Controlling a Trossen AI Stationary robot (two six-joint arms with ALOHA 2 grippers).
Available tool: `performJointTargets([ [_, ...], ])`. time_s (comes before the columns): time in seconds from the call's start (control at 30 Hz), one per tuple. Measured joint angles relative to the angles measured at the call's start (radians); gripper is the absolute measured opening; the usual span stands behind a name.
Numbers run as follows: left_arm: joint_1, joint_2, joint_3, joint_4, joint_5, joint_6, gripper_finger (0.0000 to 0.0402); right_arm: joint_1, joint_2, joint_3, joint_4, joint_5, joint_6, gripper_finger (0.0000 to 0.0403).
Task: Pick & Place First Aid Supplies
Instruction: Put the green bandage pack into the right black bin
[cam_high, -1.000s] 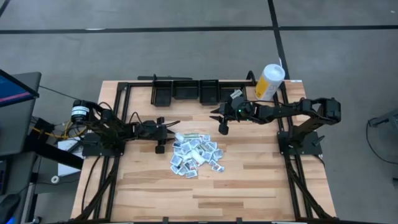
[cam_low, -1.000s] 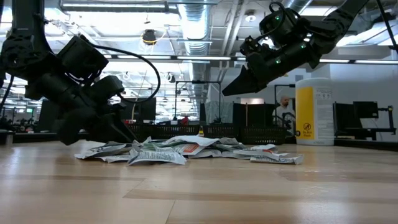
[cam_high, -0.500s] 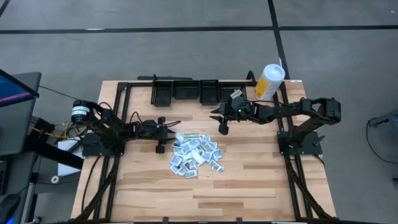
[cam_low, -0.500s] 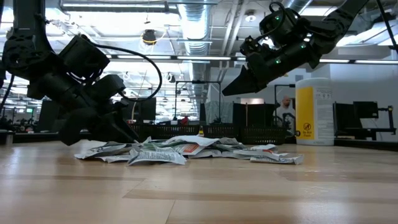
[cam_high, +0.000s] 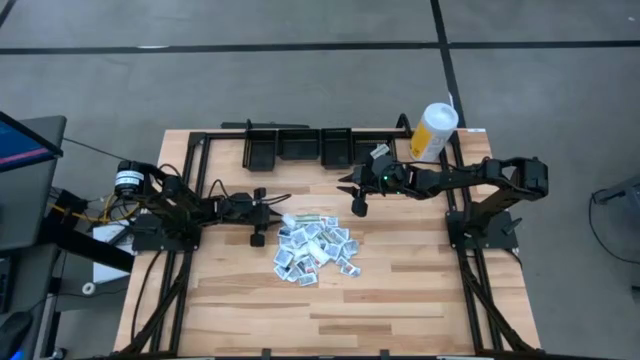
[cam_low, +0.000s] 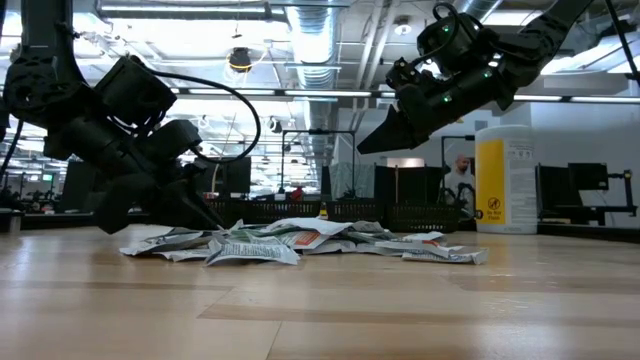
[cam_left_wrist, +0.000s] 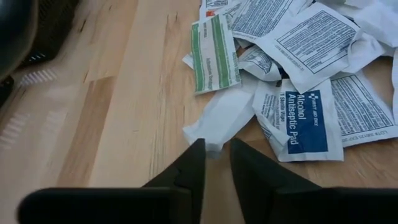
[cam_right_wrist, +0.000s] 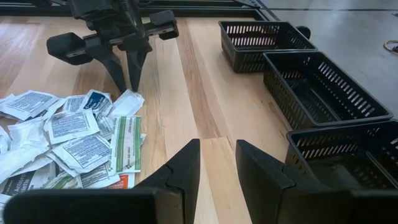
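The task looks barely begun: the first aid packets (cam_high: 315, 249) lie heaped in one pile mid-table, and the black baskets (cam_high: 301, 148) along the far edge show nothing inside as far as the high and right wrist views reach; nearly every packet is left to move; the left gripper (cam_left_wrist: 216, 158) sits low at the pile's left edge, its jaws drawn to a narrow gap around the corner of a plain white packet (cam_left_wrist: 219, 118), though whether it has a firm hold cannot be told; the right gripper (cam_right_wrist: 217, 160) hangs above the table between pile and baskets, jaws a little apart and holding nothing; the left wrist view alone reads the print, an Alcohol Antiseptic Pad (cam_left_wrist: 305, 118) and a green-striped packet (cam_left_wrist: 214, 53); the right wrist and high views look into the baskets (cam_right_wrist: 314, 81); the low view shows the right arm's height above the wood; a white-and-yellow canister (cam_high: 434, 130) stands at the far right
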Motion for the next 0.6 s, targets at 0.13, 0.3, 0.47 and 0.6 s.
performJointTargets([
  [0.13,0.006,0.0,0.0,0.0,0.0,0.0,0.002,0.0,0.0,0.0,0.0,0.0,0.0,0.0098],
  [0.3,0.021,0.0,0.0,0.0,-0.01,0.0,0.0006,0.0,0.0,0.0,0.0,0.0,0.0,0.0098],
  [0.47,0.021,0.0,0.0,0.002,-0.045,0.0,0.0004,0.0,0.0,0.0,0.0,0.0,0.0,0.0098],
  [0.6,0.021,-0.001,0.0,0.009,-0.045,0.0,0.0006,0.0,0.0,0.0,0.0,0.0,0.001,0.0098],
])
